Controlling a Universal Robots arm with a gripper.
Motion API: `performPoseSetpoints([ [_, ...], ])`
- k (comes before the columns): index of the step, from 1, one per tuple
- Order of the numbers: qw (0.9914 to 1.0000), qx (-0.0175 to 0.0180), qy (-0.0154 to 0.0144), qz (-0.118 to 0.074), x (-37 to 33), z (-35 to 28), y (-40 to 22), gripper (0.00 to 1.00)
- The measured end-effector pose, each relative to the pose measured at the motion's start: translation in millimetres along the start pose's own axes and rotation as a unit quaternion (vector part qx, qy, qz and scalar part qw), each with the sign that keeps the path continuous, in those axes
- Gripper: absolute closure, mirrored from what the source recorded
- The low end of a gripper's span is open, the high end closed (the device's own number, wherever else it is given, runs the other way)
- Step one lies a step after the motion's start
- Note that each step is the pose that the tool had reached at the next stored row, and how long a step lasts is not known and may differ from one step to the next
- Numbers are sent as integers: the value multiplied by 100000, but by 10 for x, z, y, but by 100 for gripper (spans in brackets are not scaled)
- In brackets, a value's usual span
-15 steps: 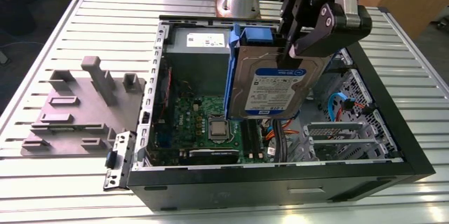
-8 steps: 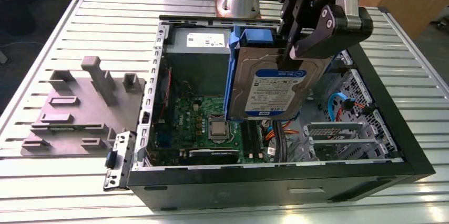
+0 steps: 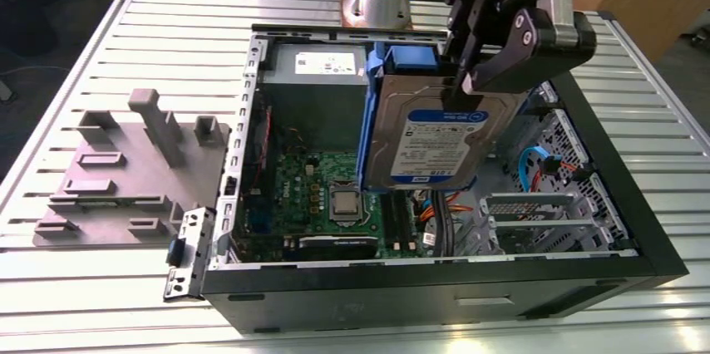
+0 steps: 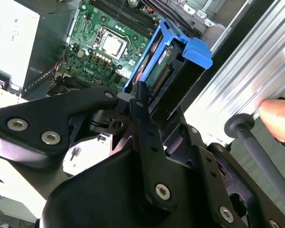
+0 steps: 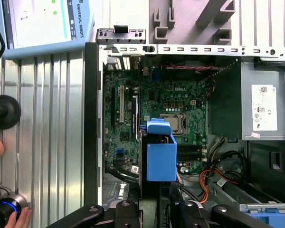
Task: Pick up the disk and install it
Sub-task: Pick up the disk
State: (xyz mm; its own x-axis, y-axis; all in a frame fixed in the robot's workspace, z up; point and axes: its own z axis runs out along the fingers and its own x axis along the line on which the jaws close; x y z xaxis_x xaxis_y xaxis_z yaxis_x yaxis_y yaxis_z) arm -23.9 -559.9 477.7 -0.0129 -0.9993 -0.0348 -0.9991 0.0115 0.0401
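The disk [image 3: 438, 134], silver-grey with a blue-and-white label and blue side rails, hangs upright on edge above the open computer case [image 3: 444, 275]. My gripper [image 3: 458, 95] is shut on its upper edge, coming down from above. In the second wrist view the fingers [image 4: 141, 102] clamp the disk [image 4: 173, 71], whose blue rail and connector end face up toward the camera. The first wrist view looks straight down along the disk's blue rail [image 5: 160, 154] into the case, with the gripper [image 5: 156, 209] at the frame edge.
Inside the case lie the green motherboard [image 3: 327, 184], the grey power-supply box [image 3: 316, 63], orange and blue cables [image 3: 538, 163] and a drive cage with a blue tab [image 5: 270, 216]. A grey fixture block [image 3: 122, 171] sits on the slatted table. A person's hand [image 4: 280, 118] holds a handle nearby.
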Motion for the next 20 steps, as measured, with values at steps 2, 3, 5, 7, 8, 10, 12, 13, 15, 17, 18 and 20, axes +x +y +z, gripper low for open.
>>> performPoseSetpoints([
  [2,100000,-3,6,3,-1,-2,-23,65],
  [3,100000,-2,4,4,-1,-2,-38,65],
  [5,100000,0,2,5,-1,-3,-69,65],
  [7,100000,-2,3,5,-2,-5,-103,65],
  [8,100000,-3,4,5,-2,-5,-121,65],
  [10,100000,-2,3,4,-2,-6,-154,65],
  [12,100000,-2,6,3,-3,-8,-188,65],
  [13,100000,0,5,3,-3,-8,-205,65],
  [15,100000,-1,3,3,-4,-10,-239,65],
  [17,100000,-2,5,8,-5,-11,-273,65],
  [18,100000,-2,6,7,-5,-12,-288,65],
  [20,100000,0,1,6,-5,-12,-319,65],
])
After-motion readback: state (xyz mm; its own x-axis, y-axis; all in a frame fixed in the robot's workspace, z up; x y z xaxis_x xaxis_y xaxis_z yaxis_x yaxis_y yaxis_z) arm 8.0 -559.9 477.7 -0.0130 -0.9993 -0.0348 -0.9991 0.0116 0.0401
